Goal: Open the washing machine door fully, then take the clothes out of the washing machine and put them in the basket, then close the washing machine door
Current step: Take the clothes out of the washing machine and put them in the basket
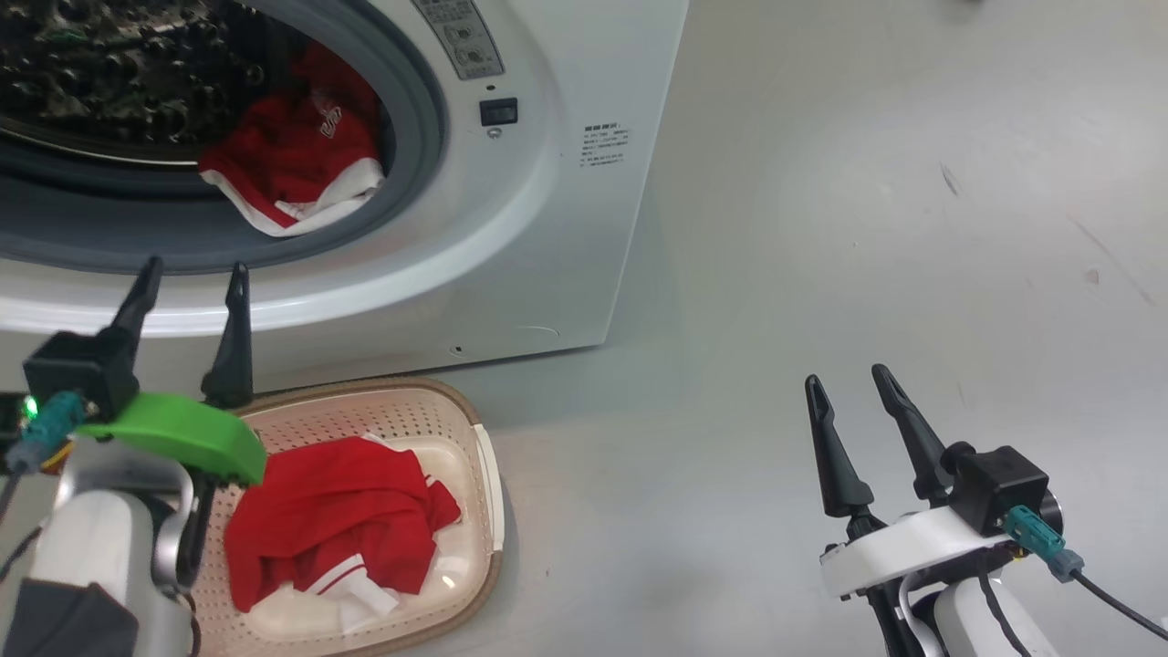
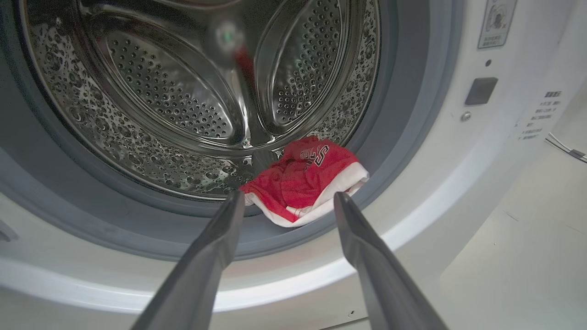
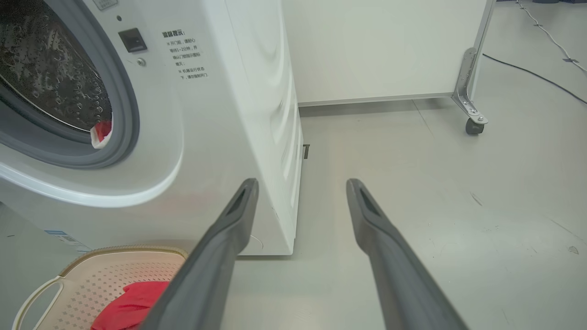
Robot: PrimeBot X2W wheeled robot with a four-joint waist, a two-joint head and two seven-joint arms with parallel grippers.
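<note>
A: Left end effector [image 1: 194, 267]?
B: Gaping wide, gripping nothing, hovering before the washing machine [image 1: 547, 237].
A: Right end effector [image 1: 846, 376]?
B: Standing open, empty, over the floor [image 1: 821, 182].
A: Task items?
B: First garment [image 1: 292, 164] lying at the drum [image 1: 109, 73] lip; second garment [image 1: 328, 511] sitting in the basket [image 1: 484, 474].

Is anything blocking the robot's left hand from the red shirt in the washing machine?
No. The open left gripper points straight at the red garment, which lies on the grey gasket at the drum edge. Nothing visible lies between them.
</note>
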